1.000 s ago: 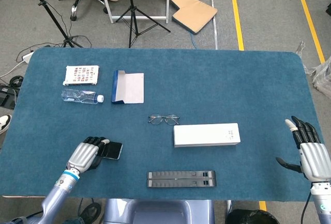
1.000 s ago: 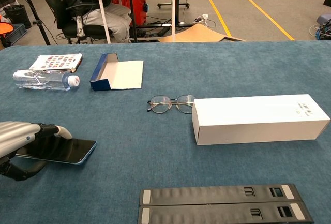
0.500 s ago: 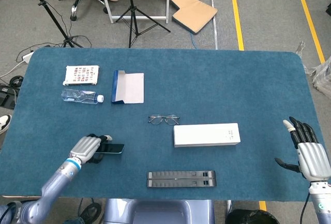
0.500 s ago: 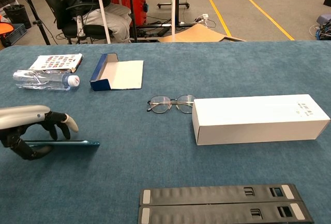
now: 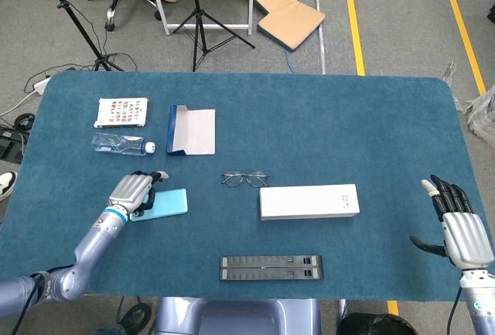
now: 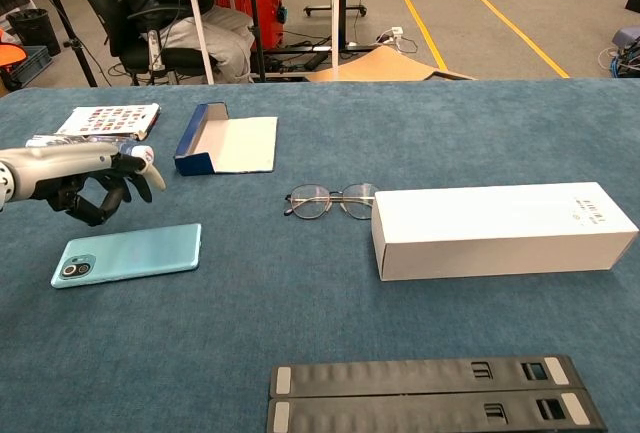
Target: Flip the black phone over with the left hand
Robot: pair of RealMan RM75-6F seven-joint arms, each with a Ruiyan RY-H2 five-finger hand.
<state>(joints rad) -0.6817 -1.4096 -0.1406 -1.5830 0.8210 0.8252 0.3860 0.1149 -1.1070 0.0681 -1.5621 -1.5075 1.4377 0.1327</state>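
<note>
The phone [image 5: 160, 204] [image 6: 128, 254] lies flat on the blue table with its light teal back and camera facing up. My left hand [image 5: 133, 193] [image 6: 88, 181] hovers just behind and left of it, fingers curled loosely and apart, holding nothing; in the head view it overlaps the phone's left end. My right hand [image 5: 461, 229] hovers open above the table's near right edge, far from the phone, and shows only in the head view.
Glasses [image 5: 245, 179] [image 6: 330, 200] and a white box [image 5: 309, 202] [image 6: 503, 230] sit mid-table. A black double bar [image 5: 271, 267] [image 6: 430, 390] lies near the front. A bottle [image 5: 120, 145], a printed card [image 5: 121, 112] and an open blue case [image 5: 190, 130] [image 6: 225, 144] lie at back left.
The phone went from screen-up in my left hand, through standing on edge, to lying back-up on the table. The left hand has let go and moved back and upward.
</note>
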